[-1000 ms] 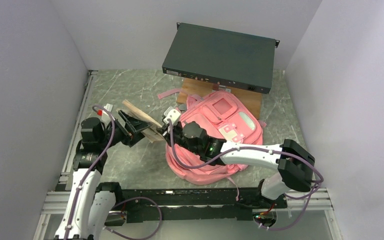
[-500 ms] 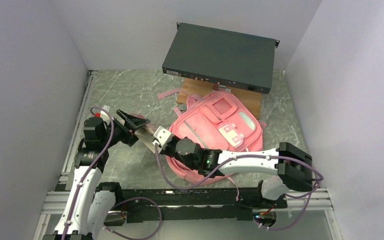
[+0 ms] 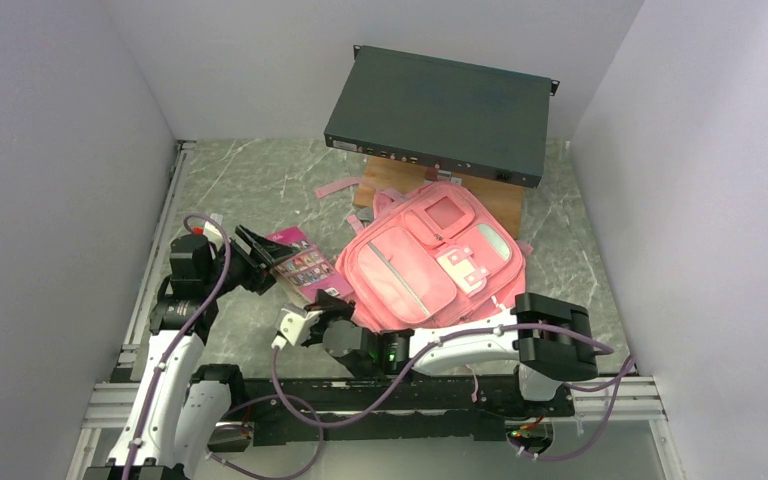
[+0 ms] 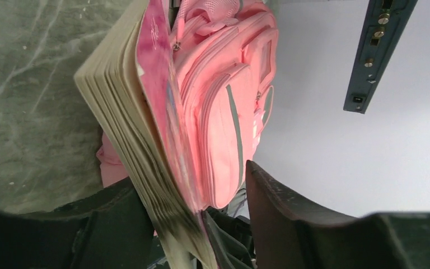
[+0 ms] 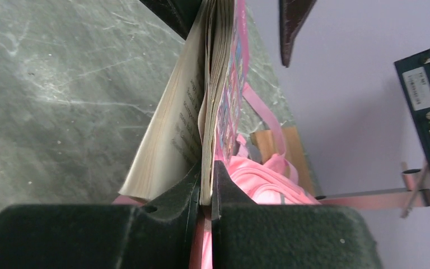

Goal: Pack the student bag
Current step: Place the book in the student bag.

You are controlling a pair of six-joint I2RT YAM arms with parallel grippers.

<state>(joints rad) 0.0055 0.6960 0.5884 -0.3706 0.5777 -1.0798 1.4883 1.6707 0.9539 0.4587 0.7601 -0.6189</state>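
Note:
The student bag [image 3: 440, 262] lies front up in the middle of the table, a pink backpack with pale zips. A thick book with a pink cover [image 3: 305, 265] is held left of it, cover up. My left gripper [image 3: 265, 252] is open around the book's far-left end. In the left wrist view the book [image 4: 145, 140] leans on one finger and stands apart from the other finger [image 4: 280, 213], with the bag [image 4: 224, 89] behind. My right gripper [image 3: 328, 312] is shut on the book's near corner. The right wrist view shows its jaws [image 5: 206, 168] pinching the cover and some pages [image 5: 213, 112].
A black rack unit [image 3: 440, 110] is held up above a wooden block [image 3: 495, 200] behind the bag. A loose pink strap [image 3: 335, 187] lies at the back. A metal rail [image 3: 160, 230] runs along the left wall. Grey walls close three sides.
My right arm has swung off the bag toward the near left, still gripping the book. The book has turned so its pink cover shows. The bag's front is now uncovered.

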